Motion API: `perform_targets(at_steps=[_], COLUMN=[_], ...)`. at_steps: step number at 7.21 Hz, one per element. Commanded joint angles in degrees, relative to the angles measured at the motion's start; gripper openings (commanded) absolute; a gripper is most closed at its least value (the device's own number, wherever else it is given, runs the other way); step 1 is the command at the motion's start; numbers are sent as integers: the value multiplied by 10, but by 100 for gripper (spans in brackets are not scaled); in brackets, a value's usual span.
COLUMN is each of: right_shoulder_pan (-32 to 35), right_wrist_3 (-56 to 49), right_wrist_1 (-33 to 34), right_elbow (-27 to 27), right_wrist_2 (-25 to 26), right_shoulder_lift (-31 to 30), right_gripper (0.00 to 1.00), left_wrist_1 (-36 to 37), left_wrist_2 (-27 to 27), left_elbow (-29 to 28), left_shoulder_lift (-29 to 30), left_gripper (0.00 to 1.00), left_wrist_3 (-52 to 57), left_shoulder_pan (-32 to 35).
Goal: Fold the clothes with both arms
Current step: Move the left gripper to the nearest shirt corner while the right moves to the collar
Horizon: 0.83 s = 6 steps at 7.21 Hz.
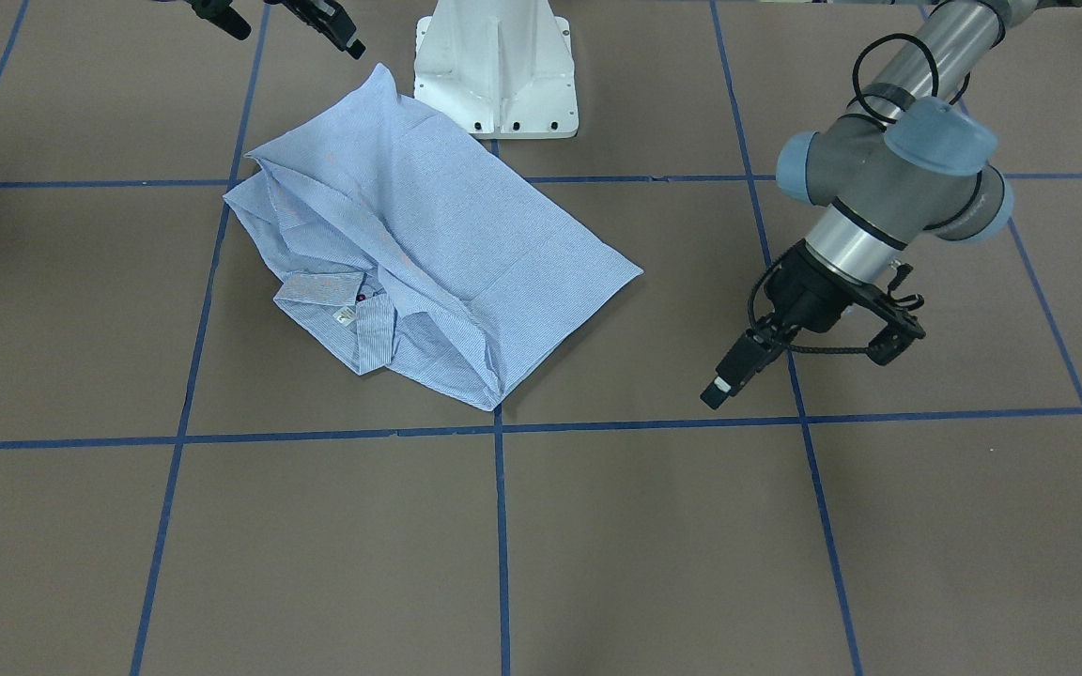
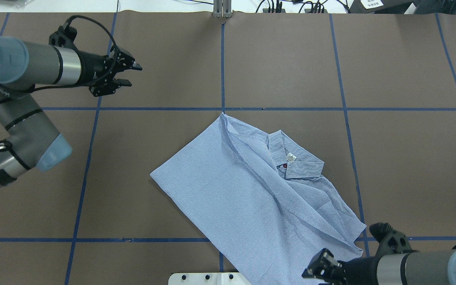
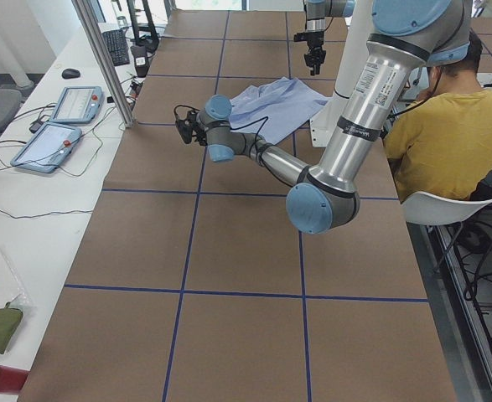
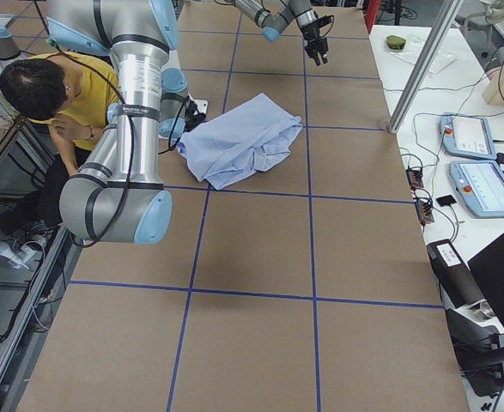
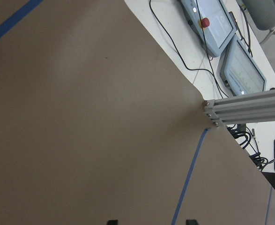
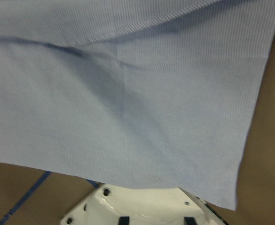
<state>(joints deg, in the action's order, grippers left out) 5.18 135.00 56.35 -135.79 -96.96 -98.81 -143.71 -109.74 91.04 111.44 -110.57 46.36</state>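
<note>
Left arm reaches out angled steeply down over the desk's far left, left fingers spread and empty, shirt lying folded mid-desk, right arm low at its near hem, right fingers spread, empty.

It was a robotics lab. Beside the tape-gridded table stood an aluminium post and two teach pendants.
</note>
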Motion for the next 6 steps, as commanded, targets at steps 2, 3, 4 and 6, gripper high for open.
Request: perform_targets(at_steps=[2, 3, 4, 6], right_shoulder_pan=[184, 237, 248, 268], right_wrist_3=[-1, -19, -72, -81], right_wrist_1=[2, 0, 0, -1], right_elbow=[38, 67, 99, 152], right_wrist_2=[-7, -7, 2, 1], right_shoulder_lift=[78, 82, 97, 136], right_gripper=[100, 100, 100, 100], left_wrist_1=[5, 10, 10, 10], left_wrist_2=[105, 130, 135, 135], left_elbow=[52, 46, 46, 47], left_shoulder_lift=[-82, -78, -78, -79], left_gripper=[77, 77, 77, 75], left_wrist_3=[-12, -12, -12, -12], left_shoulder_pan=[-126, -157, -174, -197])
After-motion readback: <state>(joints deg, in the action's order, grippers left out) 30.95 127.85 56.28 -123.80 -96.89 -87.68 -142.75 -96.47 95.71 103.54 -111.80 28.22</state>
